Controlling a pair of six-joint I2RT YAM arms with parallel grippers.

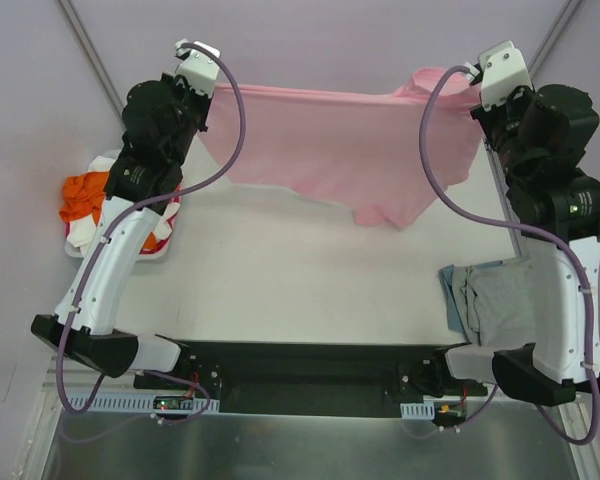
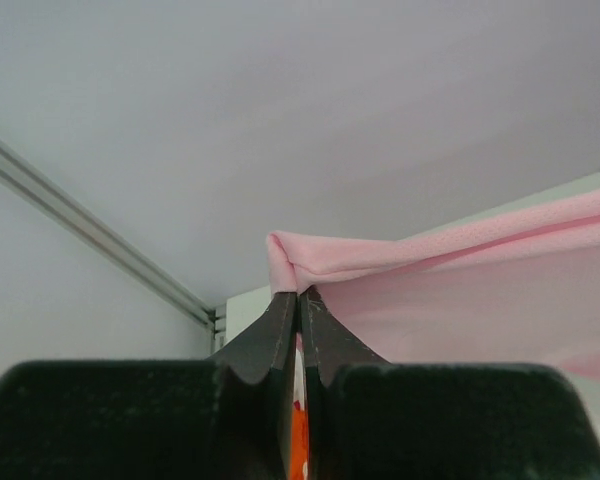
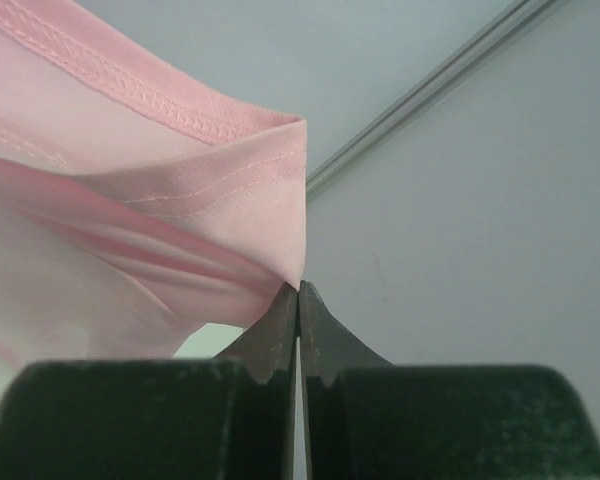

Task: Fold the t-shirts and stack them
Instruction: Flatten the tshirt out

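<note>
- Pink t-shirt (image 1: 340,150) hangs stretched in the air over the far side of the table (image 1: 300,270).
- Left gripper (image 2: 298,296): jaws pressed together, pinching one corner.
- Right gripper (image 3: 299,290): jaws pressed together on the hemmed corner.

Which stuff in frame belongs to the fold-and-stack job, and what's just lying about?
Job:
- pink t-shirt, stretched in the air between left gripper and right gripper, both shut on it
- orange t-shirt and white t-shirt, bunched at left
- grey-blue t-shirt, by the right arm's base

Lying about:
- purple cables
- black base plate
</note>
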